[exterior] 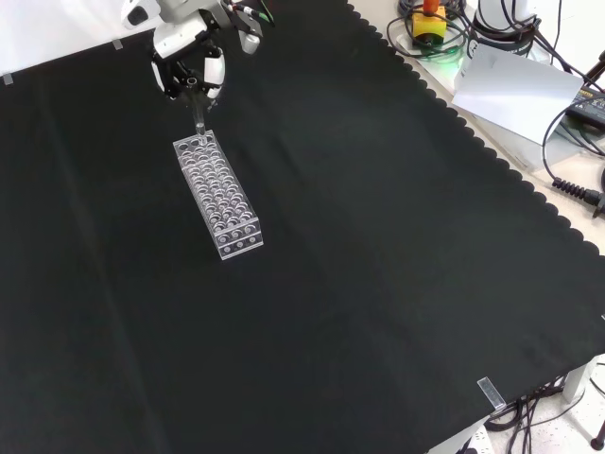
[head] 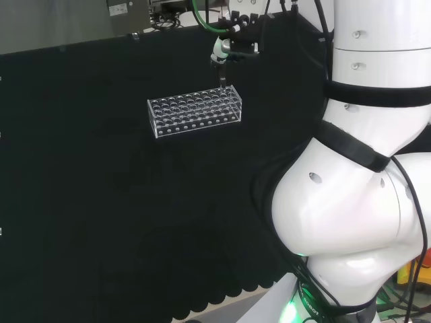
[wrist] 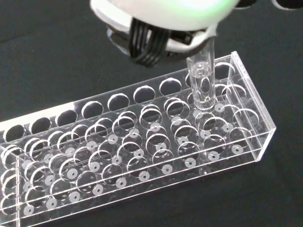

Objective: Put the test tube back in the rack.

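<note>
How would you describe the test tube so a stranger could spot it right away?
On the black cloth stands one clear rack of round holes. At its end nearest the arm, the hand holds a clear test tube upright, its bottom entering a hole. It alone rises above the rack.

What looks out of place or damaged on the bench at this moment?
Nothing stands out. The rack stands flat and whole on the cloth, and the hand holds the test tube upright at the rack's end holes. No spill is visible.
</note>
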Robot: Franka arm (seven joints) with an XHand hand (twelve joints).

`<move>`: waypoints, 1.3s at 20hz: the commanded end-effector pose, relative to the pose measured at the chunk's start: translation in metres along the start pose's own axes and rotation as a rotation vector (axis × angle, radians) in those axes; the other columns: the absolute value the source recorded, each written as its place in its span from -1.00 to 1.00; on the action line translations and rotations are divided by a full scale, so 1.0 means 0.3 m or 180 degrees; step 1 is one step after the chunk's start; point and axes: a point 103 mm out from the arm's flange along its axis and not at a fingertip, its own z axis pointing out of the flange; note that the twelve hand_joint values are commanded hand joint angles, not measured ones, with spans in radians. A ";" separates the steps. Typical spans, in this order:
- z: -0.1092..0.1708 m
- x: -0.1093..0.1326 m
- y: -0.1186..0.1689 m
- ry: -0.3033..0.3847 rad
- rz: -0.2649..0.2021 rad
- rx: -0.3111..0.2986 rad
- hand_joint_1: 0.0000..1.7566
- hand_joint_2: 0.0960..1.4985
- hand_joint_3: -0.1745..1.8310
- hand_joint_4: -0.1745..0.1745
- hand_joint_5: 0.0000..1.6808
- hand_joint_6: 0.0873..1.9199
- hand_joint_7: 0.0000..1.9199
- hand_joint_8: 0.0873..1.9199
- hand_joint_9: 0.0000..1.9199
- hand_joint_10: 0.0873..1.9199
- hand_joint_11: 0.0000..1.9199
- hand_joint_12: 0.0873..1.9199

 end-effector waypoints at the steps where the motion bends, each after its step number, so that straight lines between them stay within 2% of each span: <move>1: 0.012 0.002 0.011 0.0012 0.0003 0.0023 0.39 -0.16 -0.24 -1.00 0.56 -0.49 0.79 -0.64 0.69 -0.60 0.20 -0.09; 26: 0.074 -0.027 0.073 0.0007 0.0032 0.0123 0.39 -0.16 -0.24 -1.00 0.56 -0.49 0.79 -0.64 0.69 -0.59 0.20 -0.09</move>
